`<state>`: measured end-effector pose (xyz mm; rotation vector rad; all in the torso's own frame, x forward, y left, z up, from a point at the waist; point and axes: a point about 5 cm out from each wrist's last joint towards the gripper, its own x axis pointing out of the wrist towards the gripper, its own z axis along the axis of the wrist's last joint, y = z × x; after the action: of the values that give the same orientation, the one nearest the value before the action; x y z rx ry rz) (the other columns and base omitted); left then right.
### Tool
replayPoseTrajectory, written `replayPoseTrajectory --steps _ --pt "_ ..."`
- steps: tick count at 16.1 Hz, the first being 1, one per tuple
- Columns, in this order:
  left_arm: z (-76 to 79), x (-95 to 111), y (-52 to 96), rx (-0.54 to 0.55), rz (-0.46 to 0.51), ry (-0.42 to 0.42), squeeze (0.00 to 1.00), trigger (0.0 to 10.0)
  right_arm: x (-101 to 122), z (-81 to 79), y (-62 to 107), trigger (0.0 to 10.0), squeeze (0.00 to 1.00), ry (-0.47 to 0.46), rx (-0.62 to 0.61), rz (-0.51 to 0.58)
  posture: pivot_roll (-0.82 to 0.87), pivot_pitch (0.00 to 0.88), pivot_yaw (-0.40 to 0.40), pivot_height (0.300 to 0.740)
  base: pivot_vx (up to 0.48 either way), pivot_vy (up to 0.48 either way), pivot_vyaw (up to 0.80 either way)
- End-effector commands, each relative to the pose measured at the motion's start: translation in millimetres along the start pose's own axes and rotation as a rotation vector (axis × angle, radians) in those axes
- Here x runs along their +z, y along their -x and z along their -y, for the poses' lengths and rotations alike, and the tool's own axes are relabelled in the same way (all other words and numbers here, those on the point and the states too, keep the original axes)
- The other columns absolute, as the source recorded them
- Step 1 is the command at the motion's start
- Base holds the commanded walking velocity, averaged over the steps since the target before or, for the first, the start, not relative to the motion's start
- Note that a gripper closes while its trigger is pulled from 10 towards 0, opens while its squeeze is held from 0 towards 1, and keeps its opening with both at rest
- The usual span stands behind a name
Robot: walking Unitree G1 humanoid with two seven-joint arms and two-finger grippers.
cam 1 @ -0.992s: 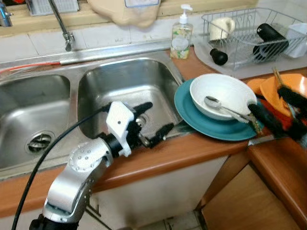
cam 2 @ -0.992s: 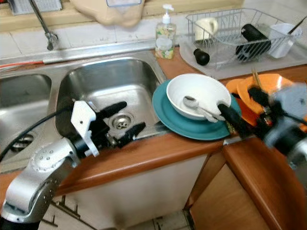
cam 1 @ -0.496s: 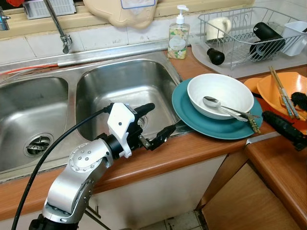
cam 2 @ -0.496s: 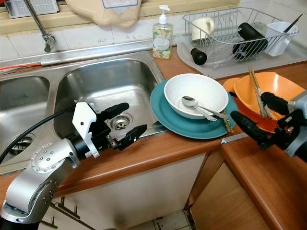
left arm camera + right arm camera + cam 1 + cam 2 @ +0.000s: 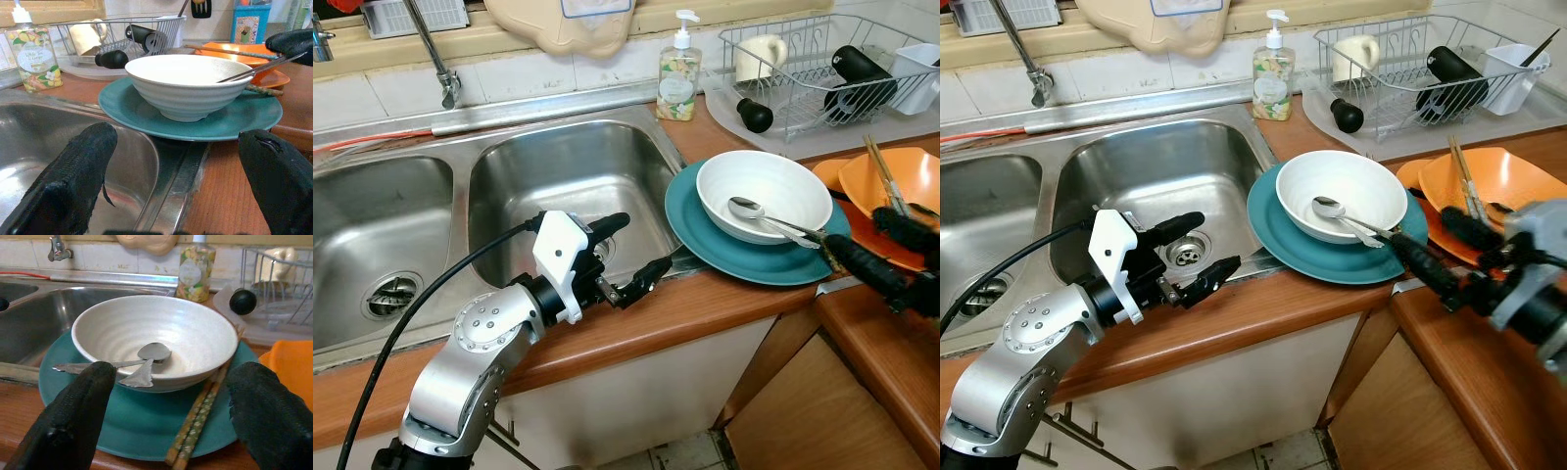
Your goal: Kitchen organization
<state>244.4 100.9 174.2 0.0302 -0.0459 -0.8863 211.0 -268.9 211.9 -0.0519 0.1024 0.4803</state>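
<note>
Setting: kitchen tabletop (image 5: 705,308) of orange-brown wood, with a steel double sink (image 5: 568,186) let into it and a wire dish rack (image 5: 822,69) at the back beside a soap bottle (image 5: 678,78).
Task things: white bowl (image 5: 1340,194) sits on a teal plate (image 5: 1302,250) just right of the sink; a spoon (image 5: 146,355) and a second utensil lie inside the bowl, handles over its rim, and patterned chopsticks (image 5: 198,418) rest on the plate against the bowl's side.
Other dishes: orange bowl (image 5: 1503,181) with 2 more chopsticks across it, stacked on an orange plate, touching the teal plate's right edge.
Right gripper (image 5: 1445,253): fingers spread wide and empty, low at the teal plate's right edge, facing the white bowl, probably lined up to take the bowl or the utensils.
Left gripper (image 5: 626,257): fingers released, holding nothing, poised over the sink's front rim and pointing toward the plate, seemingly waiting to receive or steady dishes.
Stage: judged early; nothing is grasped yet.
</note>
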Motion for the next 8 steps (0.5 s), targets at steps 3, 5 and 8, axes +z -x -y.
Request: replayPoseTrajectory --steps 3,5,8 --pt "3.8 2 0.1 -0.017 0.001 -0.006 0.0 10.0 0 -4.1 -10.1 0.0 0.0 -0.022 0.006 0.017 -0.05 0.0 0.063 0.74 0.0 0.0 0.0" --pt "4.3 2 0.2 -0.014 0.003 -0.003 0.0 10.0 -2 -7.7 -16.1 0.0 0.0 -0.044 0.025 0.021 -0.05 0.0 0.054 0.74 0.0 0.0 0.0" --pt "5.2 3 0.1 -0.01 0.007 0.001 0.0 10.0 -6 -11.1 -22.9 0.0 0.0 -0.076 0.041 0.021 -0.04 0.0 0.045 0.74 0.0 0.0 0.0"
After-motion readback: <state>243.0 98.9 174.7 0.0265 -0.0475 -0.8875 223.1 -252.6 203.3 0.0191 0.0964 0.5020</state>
